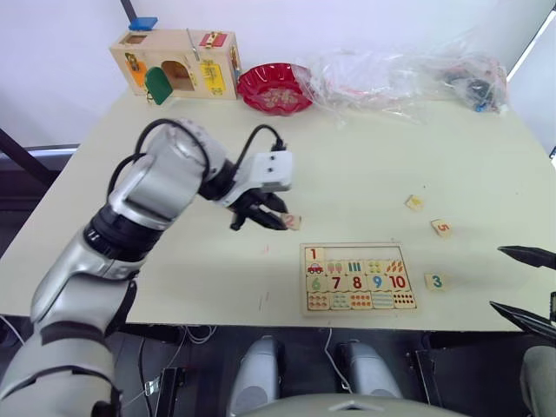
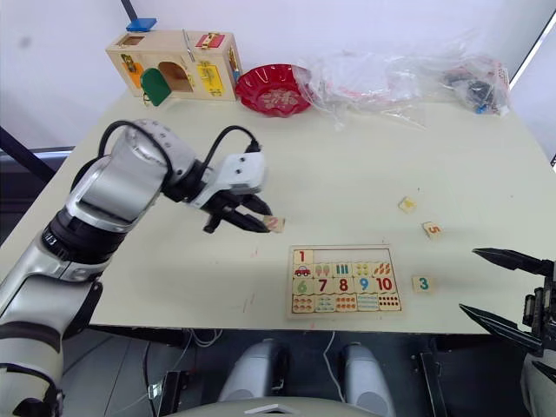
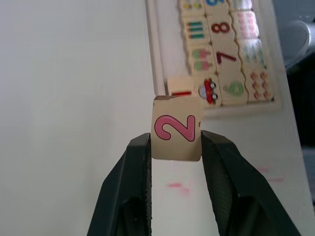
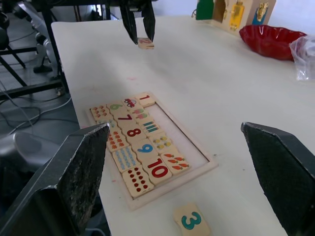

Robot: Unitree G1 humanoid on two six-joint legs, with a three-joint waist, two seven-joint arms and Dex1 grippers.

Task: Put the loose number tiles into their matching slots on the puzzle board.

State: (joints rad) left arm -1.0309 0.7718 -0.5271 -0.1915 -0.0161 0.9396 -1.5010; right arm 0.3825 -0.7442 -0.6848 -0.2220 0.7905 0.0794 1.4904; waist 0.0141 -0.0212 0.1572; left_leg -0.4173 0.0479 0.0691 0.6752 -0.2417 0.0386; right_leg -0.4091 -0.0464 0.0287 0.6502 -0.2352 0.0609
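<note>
The pale table (image 1: 365, 174) carries the puzzle board (image 1: 357, 278) near its front edge, with the 1 tile (image 1: 314, 254) seated at the left end of the board's top row and the other recesses in that row bare. To the right of the board three loose tiles lie on the table, apart from one another: the 3 tile (image 1: 437, 281) just beside the board, the 5 tile (image 1: 441, 228) farther back, and a yellow-printed tile (image 1: 414, 202) behind that. Along the far edge sit a wooden box with coloured doors (image 1: 176, 62), a red bowl (image 1: 274, 87) just beside it, and a heap of clear plastic bags (image 1: 400, 76).
</note>
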